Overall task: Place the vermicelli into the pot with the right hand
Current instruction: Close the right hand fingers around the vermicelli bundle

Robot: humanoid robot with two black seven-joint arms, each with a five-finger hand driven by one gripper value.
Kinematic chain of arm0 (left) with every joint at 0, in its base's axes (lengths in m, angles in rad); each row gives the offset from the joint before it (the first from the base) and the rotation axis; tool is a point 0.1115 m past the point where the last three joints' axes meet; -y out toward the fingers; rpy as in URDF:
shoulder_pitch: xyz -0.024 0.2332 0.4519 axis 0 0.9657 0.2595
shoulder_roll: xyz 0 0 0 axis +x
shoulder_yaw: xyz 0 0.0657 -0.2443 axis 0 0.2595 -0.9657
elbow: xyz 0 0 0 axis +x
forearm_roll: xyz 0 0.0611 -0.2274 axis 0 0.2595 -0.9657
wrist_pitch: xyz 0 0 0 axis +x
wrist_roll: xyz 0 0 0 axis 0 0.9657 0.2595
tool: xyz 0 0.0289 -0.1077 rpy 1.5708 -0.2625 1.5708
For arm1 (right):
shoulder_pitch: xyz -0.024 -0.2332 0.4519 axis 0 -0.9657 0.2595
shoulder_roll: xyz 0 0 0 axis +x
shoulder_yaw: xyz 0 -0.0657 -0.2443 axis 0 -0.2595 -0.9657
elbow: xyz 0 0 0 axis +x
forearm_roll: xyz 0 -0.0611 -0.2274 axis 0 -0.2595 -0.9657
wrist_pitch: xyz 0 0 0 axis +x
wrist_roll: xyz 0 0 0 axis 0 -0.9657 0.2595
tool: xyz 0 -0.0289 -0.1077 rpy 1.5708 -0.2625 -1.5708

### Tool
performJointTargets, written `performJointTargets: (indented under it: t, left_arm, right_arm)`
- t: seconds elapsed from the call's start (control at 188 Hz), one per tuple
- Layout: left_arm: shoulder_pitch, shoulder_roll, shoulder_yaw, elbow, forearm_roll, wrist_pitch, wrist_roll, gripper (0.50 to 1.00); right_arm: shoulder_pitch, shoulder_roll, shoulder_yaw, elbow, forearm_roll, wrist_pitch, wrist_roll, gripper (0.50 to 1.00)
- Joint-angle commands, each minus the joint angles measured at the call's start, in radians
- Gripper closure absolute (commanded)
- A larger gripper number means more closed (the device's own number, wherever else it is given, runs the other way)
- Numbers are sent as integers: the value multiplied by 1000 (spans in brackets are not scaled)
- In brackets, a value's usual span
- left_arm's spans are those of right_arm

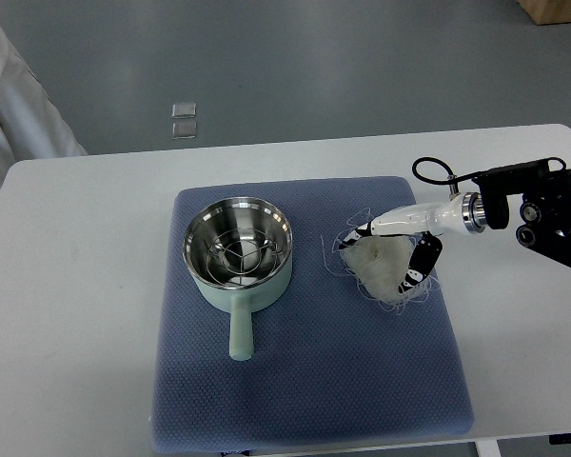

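Grasping a pale tangled vermicelli point(379, 269) bundle, right robot hand point(392, 249) beside pot point(238, 250)

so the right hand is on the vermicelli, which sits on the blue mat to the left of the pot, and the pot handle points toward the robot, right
Not quite. The vermicelli sits to the right of the pot, not the left, as the top view shows. The rest holds: the right hand is on the vermicelli, which sits on the blue mat, and the pot handle points toward the robot.

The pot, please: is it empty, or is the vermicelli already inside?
Empty: the pot shows only its wire rack; the vermicelli lies outside on the mat.
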Motion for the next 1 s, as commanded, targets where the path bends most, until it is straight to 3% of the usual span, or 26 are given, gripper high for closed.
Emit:
performJointTargets:
  t: [0.0,0.133,0.213,0.362,0.442,0.559,0.698,0.996]
  left_arm:
    - [-1,0,0,0,0,1,0,500]
    - [0,0,-1,0,0,0,0,500]
    - [0,0,-1,0,-1,0,0,500]
    - [0,0,0,0,-1,1,0,500]
    - [0,0,0,0,0,1,0,500]
    - [0,0,0,0,0,0,0,500]
    - [0,0,0,0,0,1,0,500]
    - [0,0,0,0,-1,1,-1,500]
  right_arm:
    - [-9,0,0,-2,-3,-6,-1,576]
    - [-17,0,1,-2,-3,-20,-2,597]
    - [-18,0,1,-2,-3,-29,-2,646]
    - [-18,3,3,-3,-5,-37,-2,754]
    - [-17,17,3,-12,-6,-46,-1,865]
    - [-18,20,6,-17,-5,-48,-1,953]
    - [-17,20,18,-17,-3,-49,1,979]
    - [-8,18,84,-19,18,-63,-1,973]
